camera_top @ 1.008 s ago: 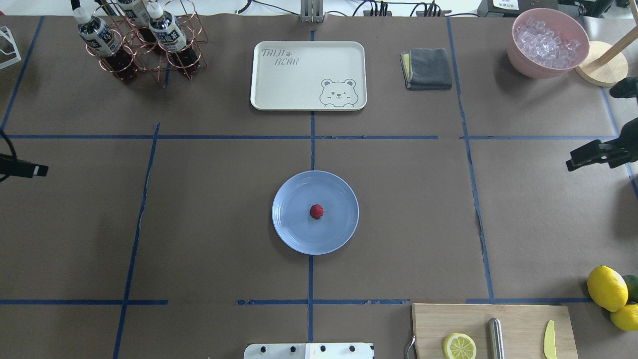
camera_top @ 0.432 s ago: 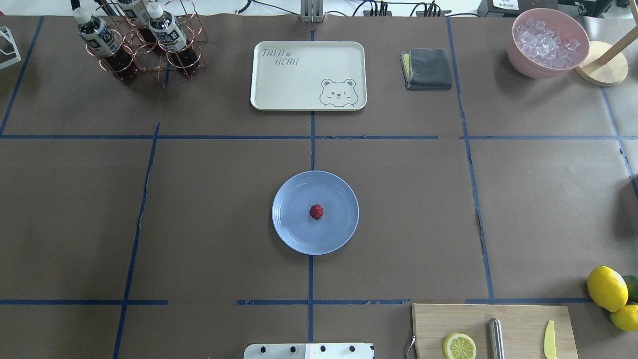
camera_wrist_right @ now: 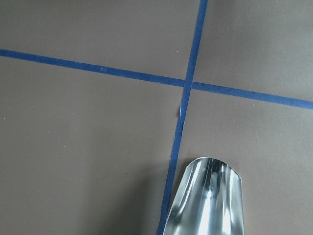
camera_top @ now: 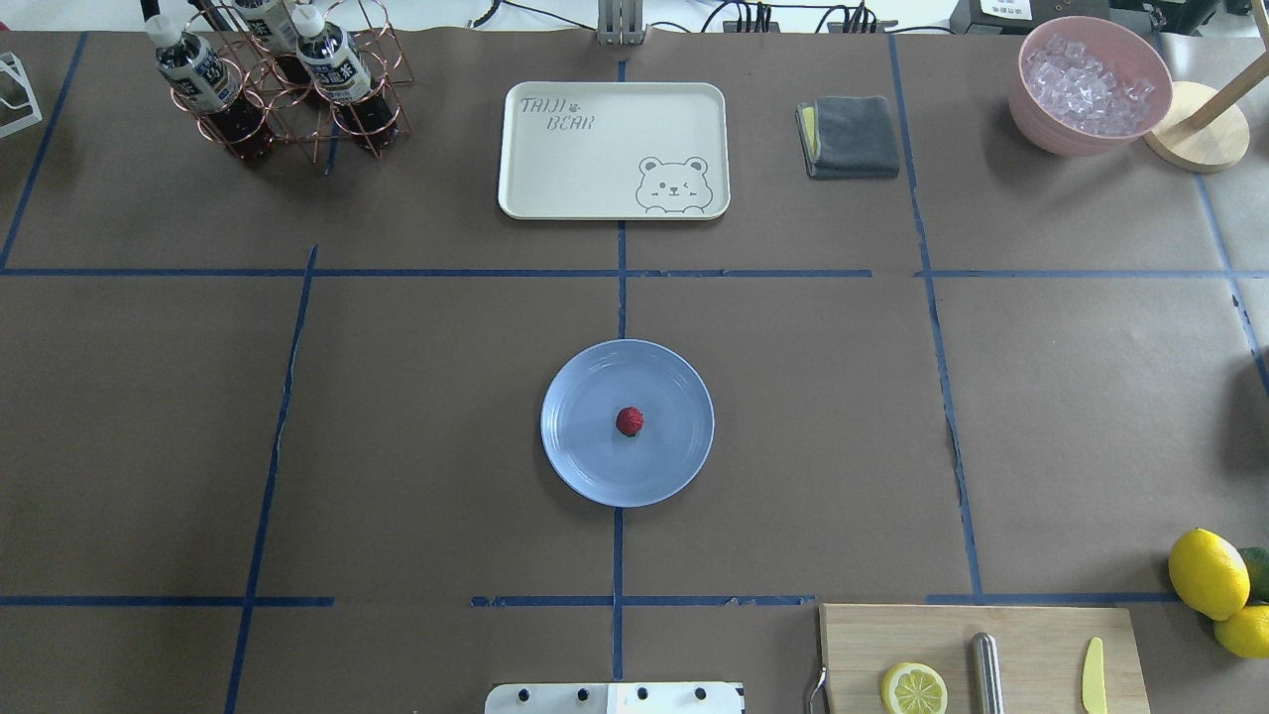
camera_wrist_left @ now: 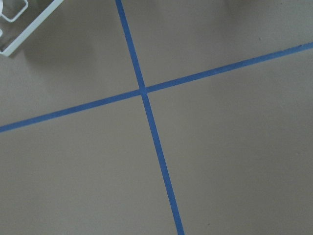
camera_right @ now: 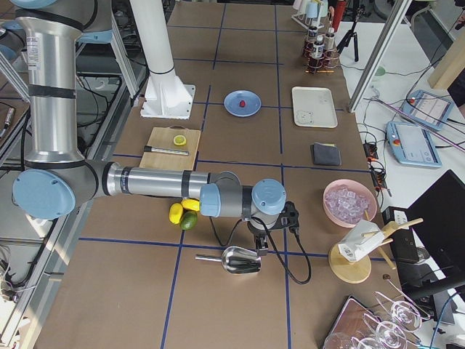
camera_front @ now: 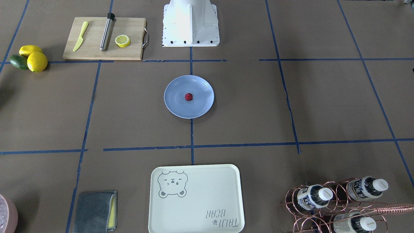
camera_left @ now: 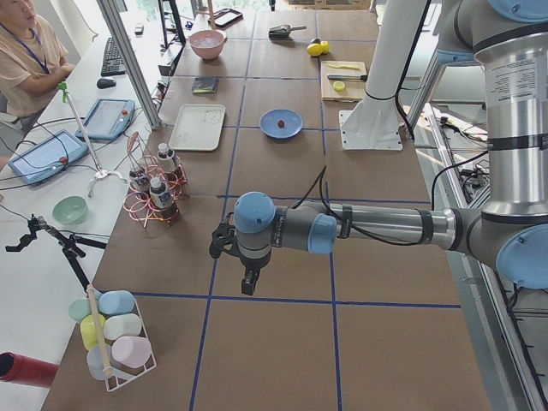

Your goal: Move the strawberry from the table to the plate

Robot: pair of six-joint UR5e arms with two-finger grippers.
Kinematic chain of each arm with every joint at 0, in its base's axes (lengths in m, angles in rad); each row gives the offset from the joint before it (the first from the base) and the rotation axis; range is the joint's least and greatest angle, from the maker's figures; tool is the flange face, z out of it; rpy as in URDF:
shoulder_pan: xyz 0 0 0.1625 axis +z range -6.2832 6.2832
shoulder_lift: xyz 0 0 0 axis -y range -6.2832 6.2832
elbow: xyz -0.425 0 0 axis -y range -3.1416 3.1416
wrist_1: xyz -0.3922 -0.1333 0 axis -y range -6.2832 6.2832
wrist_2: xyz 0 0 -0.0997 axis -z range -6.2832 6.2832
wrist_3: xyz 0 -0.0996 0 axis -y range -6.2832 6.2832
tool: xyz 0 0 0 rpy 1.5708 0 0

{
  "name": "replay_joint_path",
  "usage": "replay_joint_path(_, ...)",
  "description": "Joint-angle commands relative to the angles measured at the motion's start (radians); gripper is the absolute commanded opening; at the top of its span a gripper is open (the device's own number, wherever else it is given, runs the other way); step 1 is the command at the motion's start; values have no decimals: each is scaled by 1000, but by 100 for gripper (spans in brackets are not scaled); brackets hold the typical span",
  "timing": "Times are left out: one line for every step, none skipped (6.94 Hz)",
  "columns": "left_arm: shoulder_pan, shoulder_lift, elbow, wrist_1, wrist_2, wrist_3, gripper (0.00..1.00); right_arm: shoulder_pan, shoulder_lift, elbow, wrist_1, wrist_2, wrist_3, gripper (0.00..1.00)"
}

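I count one strawberry (camera_top: pixel 629 421), and it lies near the middle of the one light-blue plate (camera_top: pixel 585 458), which sits on the table (camera_top: pixel 426 416) over a single blue tape line. Around it I count one cream bear-print tray (camera_top: pixel 595 159), one folded grey cloth (camera_top: pixel 855 136), one pink bowl of ice (camera_top: pixel 1089 84), three bottles (camera_top: pixel 332 61) in a copper wire rack (camera_top: pixel 377 129), two whole lemons (camera_top: pixel 1207 572) beside one green fruit (camera_front: pixel 17 61), and one cutting board (camera_top: pixel 1041 645) carrying one lemon slice (camera_top: pixel 913 688). The overhead and front-facing views show neither of my arms. Only the side views do: my left gripper (camera_left: pixel 246 281) hangs over bare paper near the bottle rack, and my right gripper (camera_right: pixel 259 246) hangs just above a metal scoop (camera_wrist_right: pixel 208 200) that the overhead view leaves out. From those views I cannot tell whether either set of fingers is spread or pressed together. Earlier both grippers still poked in at the edges of the overhead view; now they are gone from it, while strawberry and plate lie as they did.
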Motion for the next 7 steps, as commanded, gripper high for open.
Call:
replay_joint_path(-1,2,7,42,-3,-6,100,-15,11,13,-17,16,-8,100)
replay_joint_path(-1,2,8,41,-9,-4,100,-17,10,21,-20,14,-6,100)
replay_joint_path(2,2,10,39,-9,-1,100,-17,10,27,-22,6,-6,100)
replay_joint_path(4,2,-2,39,-10,2,100,-20,11,30,-22,1,-6,100)
replay_joint_path(4,-9,-13,13,-9,0,100,-20,11,34,-22,0,-6,100)
replay_joint_path(1,-11,-10,-31,-13,5,100,-21,11,34,-24,0,2,100)
replay_joint_path(-8,-11,-6,-22,-48,7,100,-35,13,33,-28,-8,23,100)
